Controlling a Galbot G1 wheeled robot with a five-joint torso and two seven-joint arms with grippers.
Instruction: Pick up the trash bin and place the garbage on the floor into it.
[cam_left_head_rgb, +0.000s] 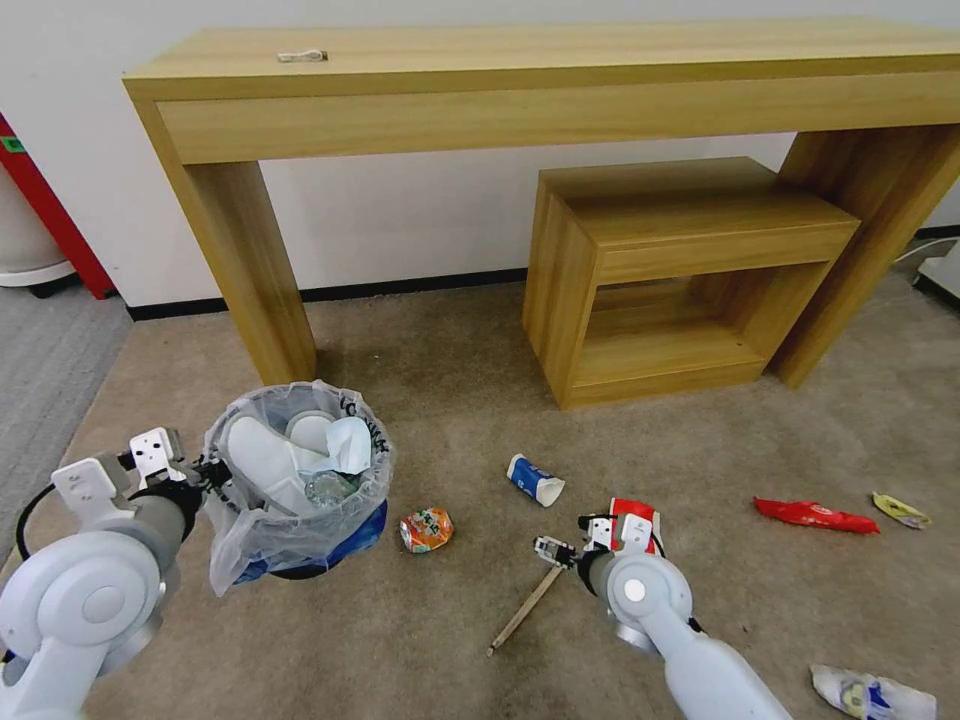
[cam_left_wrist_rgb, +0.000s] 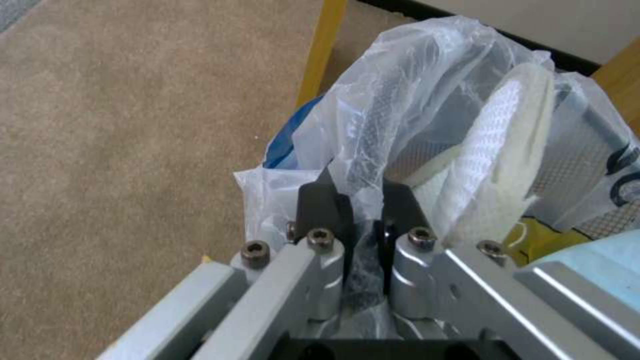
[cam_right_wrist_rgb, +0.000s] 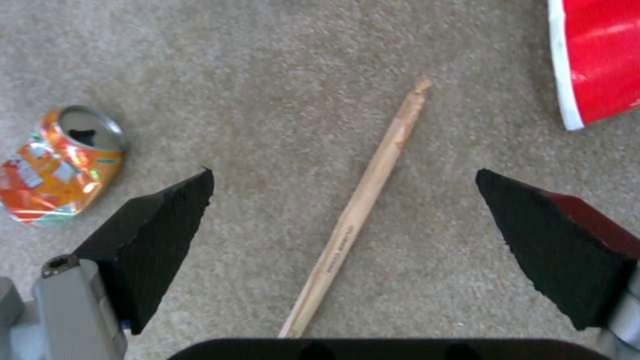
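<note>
Crinkled clear plastic lining the small round dark trash bin is pinched between the closed fingers of the left gripper at the bin's left rim, with white slippers already inside. Spread wide and empty, the right gripper hangs over the thin wooden stick on the tan carpet, the crushed orange can beside it. Being so slim and flat against the pile, the stick could roll or slip out as the fingers close, and the thin bag might stretch or slide from the left grip.
</note>
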